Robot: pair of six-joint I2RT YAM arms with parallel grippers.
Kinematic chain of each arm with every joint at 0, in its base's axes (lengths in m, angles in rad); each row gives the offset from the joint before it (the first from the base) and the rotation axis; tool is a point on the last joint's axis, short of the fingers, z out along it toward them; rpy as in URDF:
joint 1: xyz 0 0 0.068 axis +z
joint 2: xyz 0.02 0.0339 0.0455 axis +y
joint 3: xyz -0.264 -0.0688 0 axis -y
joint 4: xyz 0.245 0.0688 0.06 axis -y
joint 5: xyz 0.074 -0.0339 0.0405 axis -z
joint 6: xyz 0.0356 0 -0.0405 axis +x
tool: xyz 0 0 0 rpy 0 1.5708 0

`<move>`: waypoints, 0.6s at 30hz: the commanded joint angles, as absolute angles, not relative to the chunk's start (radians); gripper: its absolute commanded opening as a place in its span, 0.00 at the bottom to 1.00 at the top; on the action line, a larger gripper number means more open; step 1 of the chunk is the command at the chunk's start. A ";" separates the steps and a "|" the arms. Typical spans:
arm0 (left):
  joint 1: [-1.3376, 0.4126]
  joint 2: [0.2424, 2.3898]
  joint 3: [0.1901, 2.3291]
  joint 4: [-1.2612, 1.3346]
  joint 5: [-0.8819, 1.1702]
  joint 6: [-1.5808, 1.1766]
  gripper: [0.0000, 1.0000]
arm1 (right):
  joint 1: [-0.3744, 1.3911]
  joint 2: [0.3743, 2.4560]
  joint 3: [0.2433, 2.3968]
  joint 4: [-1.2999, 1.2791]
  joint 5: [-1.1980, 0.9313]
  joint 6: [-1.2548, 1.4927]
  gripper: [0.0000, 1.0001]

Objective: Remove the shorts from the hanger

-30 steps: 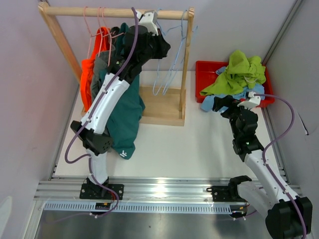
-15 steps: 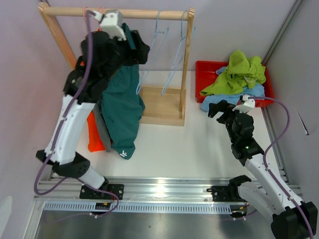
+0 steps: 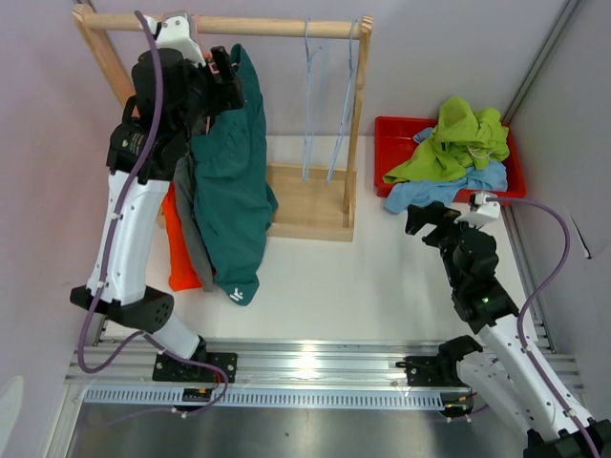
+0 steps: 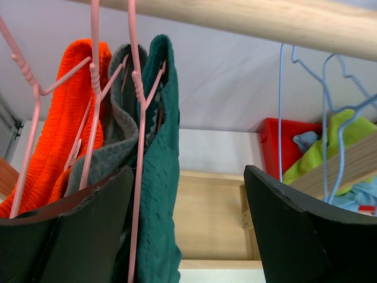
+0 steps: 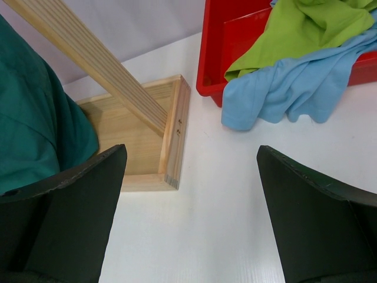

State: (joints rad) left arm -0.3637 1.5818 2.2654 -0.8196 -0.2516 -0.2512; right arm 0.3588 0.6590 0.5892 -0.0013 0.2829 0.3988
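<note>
At upper left of the overhead frame, my left gripper (image 3: 224,72), jaws spread and empty, faces the teal shorts (image 3: 234,191) hanging on a pink hanger (image 4: 140,118). I judge it best to pinch the waistband alone, clear of the hanger. My right gripper (image 3: 427,218), jaws apart, hovers centre right.

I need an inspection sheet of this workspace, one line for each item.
Surface: white table, wooden rack standing on it.
Job's things: orange shorts, grey shorts and teal shorts hang on pink hangers; lime green shorts and light blue shorts lie in the red tray.
Clutter: two bare blue hangers on the rod.
Tools: left tool open beside the teal waistband; right tool open above the table, empty.
Cables: purple cables along both arms, no snag seen.
Surroundings: pale walls, metal rail at the near edge.
</note>
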 commanded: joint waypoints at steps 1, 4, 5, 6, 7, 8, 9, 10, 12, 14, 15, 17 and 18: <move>-0.341 1.614 2.276 -0.808 -0.259 -0.222 0.82 | 0.364 0.629 0.597 -0.049 0.314 0.368 0.99; -0.337 1.649 2.304 -0.808 -0.290 -0.206 0.81 | 0.364 0.620 0.597 -0.066 0.318 0.365 0.99; -0.334 1.655 2.313 -0.807 -0.294 -0.206 0.81 | 0.362 0.617 0.594 -0.069 0.318 0.367 0.99; -0.331 1.664 2.313 -0.805 -0.291 -0.204 0.81 | 0.364 0.612 0.594 -0.069 0.316 0.367 0.99; -0.330 1.670 2.315 -0.802 -0.290 -0.203 0.81 | 0.364 0.612 0.592 -0.068 0.314 0.367 0.99; -0.330 1.677 2.316 -0.804 -0.299 -0.201 0.81 | 0.362 0.612 0.591 -0.067 0.316 0.367 0.99; -0.328 1.683 2.319 -0.804 -0.302 -0.199 0.81 | 0.364 0.615 0.592 -0.066 0.313 0.367 0.99; -0.327 1.687 2.319 -0.805 -0.305 -0.198 0.81 | 0.362 0.617 0.594 -0.064 0.313 0.367 0.99; -0.324 1.695 2.319 -0.807 -0.308 -0.198 0.81 | 0.364 0.620 0.595 -0.061 0.313 0.365 0.99; -0.321 1.707 2.321 -0.807 -0.310 -0.201 0.76 | 0.362 0.624 0.592 -0.058 0.310 0.364 0.99; -0.319 1.712 2.318 -0.808 -0.307 -0.204 0.72 | 0.364 0.624 0.592 -0.057 0.310 0.364 0.99; -0.318 1.724 2.319 -0.808 -0.308 -0.212 0.51 | 0.364 0.629 0.589 -0.055 0.310 0.365 1.00; -0.318 1.727 2.322 -0.808 -0.310 -0.215 0.41 | 0.364 0.630 0.586 -0.052 0.310 0.367 1.00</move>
